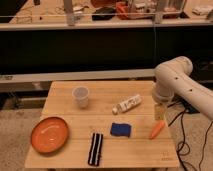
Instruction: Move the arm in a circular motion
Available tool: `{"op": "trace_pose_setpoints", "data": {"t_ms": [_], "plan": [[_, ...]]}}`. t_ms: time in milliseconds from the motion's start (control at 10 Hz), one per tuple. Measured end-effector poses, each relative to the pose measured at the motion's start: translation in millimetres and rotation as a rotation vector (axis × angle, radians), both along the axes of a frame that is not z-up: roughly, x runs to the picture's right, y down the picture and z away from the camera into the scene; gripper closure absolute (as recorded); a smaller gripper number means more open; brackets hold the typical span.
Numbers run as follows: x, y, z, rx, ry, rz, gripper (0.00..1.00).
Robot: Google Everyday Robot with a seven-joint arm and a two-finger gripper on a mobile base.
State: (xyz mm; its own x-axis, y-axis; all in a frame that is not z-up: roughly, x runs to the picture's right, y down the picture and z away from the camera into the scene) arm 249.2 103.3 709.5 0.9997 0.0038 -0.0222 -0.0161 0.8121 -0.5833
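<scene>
The arm (182, 82) reaches in from the right and bends down, so its hand (160, 111) hangs high above the table, near the carrot (156, 129) at the table's (60, 92) right edge (open or closed, I cannot tell); the hand is moving rightward and to the front over the table.

I've got the arm (186, 84) entering from the R edge at abt 3 o'clock, thick white tubular links w/ small dark dots along them. Upper link runs up and left from the frame edge to a rounded elbow joint near 2 o'clock of center, then a short link drops straight down. At the bottom of that sits the gripper (160, 111), a small beige tip pointing down, roughly 4 o'clock from frame center. Wrist is approx vertical, no obvious tilt. Gripper hangs below the joint, nothing visibly in it from what I can make out. Rest of the arm's base is out of view past the R edge.
</scene>
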Motion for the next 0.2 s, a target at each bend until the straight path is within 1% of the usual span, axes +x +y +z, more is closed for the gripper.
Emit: {"op": "trace_pose_setpoints", "data": {"t_ms": [100, 200], "plan": [[-7.1, 0.7, -0.9, 0.001, -0.003, -0.007, 0.20], [-19.8, 2.1, -2.4, 0.004, -0.006, -0.017, 0.20]]}}
